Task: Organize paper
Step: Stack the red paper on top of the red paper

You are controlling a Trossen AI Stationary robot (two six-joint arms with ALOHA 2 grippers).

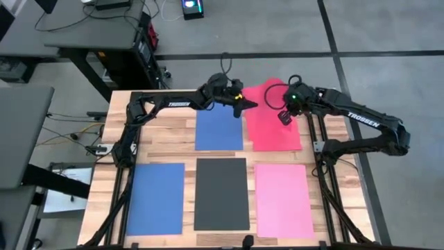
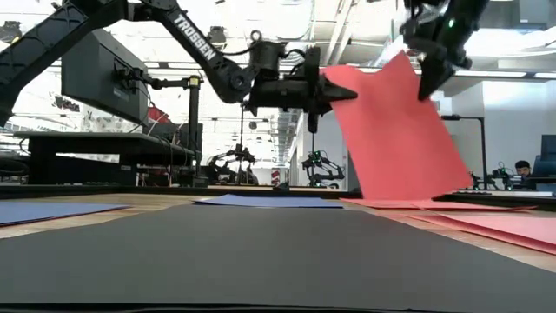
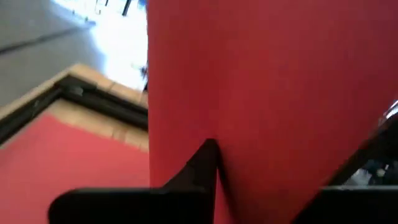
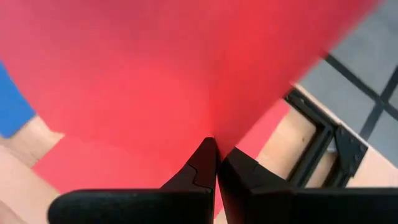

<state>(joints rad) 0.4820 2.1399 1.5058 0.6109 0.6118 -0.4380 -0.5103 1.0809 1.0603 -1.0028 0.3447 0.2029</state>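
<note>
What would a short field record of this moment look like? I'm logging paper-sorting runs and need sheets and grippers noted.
held sheet: red sheet, lifted, lower edge on another red sheet lying on the table
left gripper: shut on red sheet's edge
right gripper: shut on red sheet
far row: blue sheet, flat
near row: blue sheet, dark sheet, pink sheet, all flat
</note>
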